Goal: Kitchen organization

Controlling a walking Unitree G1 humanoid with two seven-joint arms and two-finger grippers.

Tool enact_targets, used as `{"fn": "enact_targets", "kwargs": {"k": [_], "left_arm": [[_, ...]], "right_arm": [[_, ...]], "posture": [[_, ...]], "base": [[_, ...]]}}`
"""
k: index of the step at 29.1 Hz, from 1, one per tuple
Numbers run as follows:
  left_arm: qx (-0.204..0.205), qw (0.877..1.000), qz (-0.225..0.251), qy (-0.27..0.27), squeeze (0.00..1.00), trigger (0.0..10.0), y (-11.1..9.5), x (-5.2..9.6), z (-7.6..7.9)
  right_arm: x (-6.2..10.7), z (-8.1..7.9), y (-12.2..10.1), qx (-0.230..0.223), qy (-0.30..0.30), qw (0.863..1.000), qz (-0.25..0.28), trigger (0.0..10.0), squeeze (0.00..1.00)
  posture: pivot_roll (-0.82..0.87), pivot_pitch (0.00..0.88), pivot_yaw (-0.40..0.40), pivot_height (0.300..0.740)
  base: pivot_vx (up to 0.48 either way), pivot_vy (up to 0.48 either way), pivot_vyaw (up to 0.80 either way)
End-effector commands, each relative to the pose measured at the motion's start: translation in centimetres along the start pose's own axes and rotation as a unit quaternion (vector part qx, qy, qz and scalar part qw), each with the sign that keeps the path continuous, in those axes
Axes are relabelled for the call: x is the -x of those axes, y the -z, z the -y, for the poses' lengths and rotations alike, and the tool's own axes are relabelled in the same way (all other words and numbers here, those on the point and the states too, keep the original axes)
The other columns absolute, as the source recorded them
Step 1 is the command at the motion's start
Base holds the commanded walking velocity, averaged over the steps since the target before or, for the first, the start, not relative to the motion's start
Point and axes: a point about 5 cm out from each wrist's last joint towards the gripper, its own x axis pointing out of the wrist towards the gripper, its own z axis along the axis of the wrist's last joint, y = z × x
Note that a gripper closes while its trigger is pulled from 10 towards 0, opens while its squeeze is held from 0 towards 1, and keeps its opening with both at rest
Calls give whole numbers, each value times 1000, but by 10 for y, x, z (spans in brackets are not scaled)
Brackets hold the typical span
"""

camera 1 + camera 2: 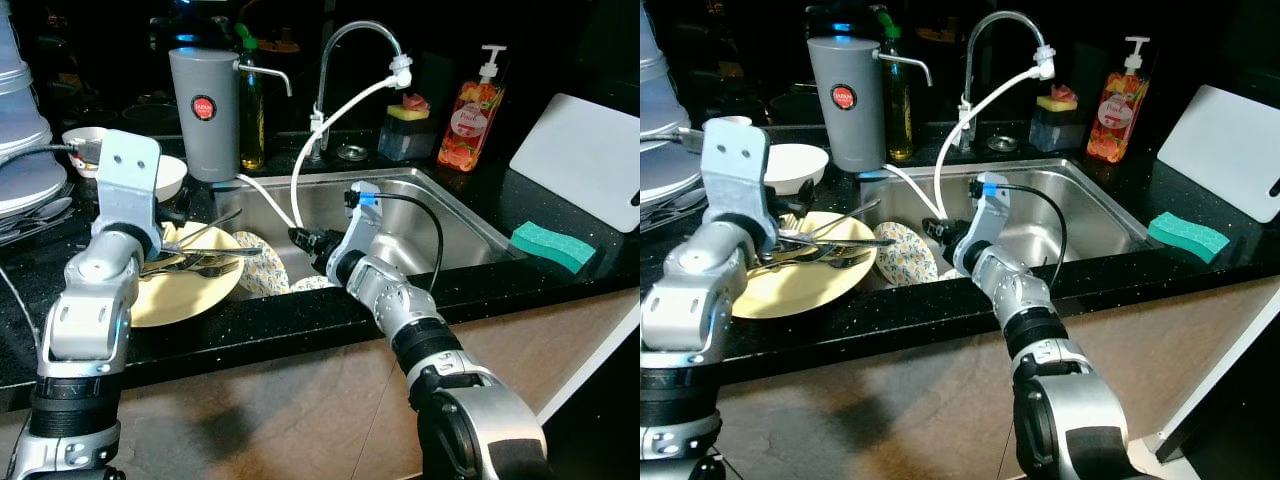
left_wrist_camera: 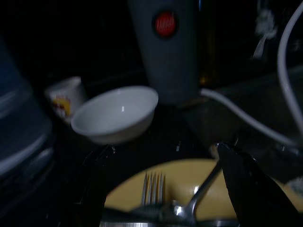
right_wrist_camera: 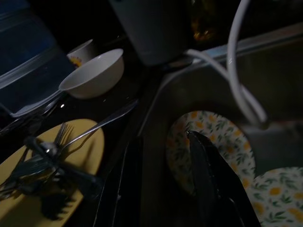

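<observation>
A yellow plate (image 1: 190,292) lies on the black counter left of the sink, with forks and spoons (image 1: 205,262) piled on it. My left gripper (image 2: 165,189) hovers just over that cutlery, open, a fork and a spoon handle lying between its fingers (image 2: 94,184). A floral plate (image 1: 262,265) leans inside the steel sink (image 1: 450,215) against its left wall, and a second floral plate (image 3: 279,194) lies beside it. My right gripper (image 1: 300,238) reaches into the sink, open, just above the leaning plate's rim, holding nothing.
A white bowl (image 1: 170,175), a small cup (image 2: 64,97) and a grey jug (image 1: 205,110) stand behind the yellow plate. A white hose (image 1: 330,120) runs from the faucet into the sink. Stacked dishes (image 1: 25,150) sit far left. A green sponge (image 1: 552,245) and white board (image 1: 585,155) lie right.
</observation>
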Motion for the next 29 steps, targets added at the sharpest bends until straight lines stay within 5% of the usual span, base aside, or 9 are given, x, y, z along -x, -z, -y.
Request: {"fn": "enact_targets", "kwargs": {"k": [1, 12, 17, 25, 29], "left_arm": [[-10, 1000, -14, 14, 0, 10000, 13, -1, 6], [0, 1000, 0, 27, 0, 10000, 16, -2, 15], [-6, 1000, -4, 29, 0, 10000, 20, -3, 15], [-9, 999, -10, 29, 0, 10000, 26, -1, 17], [-15, 999, -10, 30, 0, 10000, 27, -2, 19]], "right_arm": [[4, 5, -3, 17, 17, 999, 29, 10000, 0], [9, -3, -9, 79, 5, 995, 63, 10000, 0], [11, 3, -10, 93, 23, 993, 63, 10000, 0], [20, 19, -16, 200, 85, 976, 30, 10000, 0], [23, 29, -16, 219, 110, 969, 11, 10000, 0]], "posture": [[29, 0, -64, 740], [24, 0, -62, 740], [28, 0, -61, 740], [9, 3, -67, 740], [5, 8, -70, 740]], "base": [[0, 0, 0], [0, 0, 0], [0, 0, 0], [0, 0, 0], [0, 0, 0]]}}
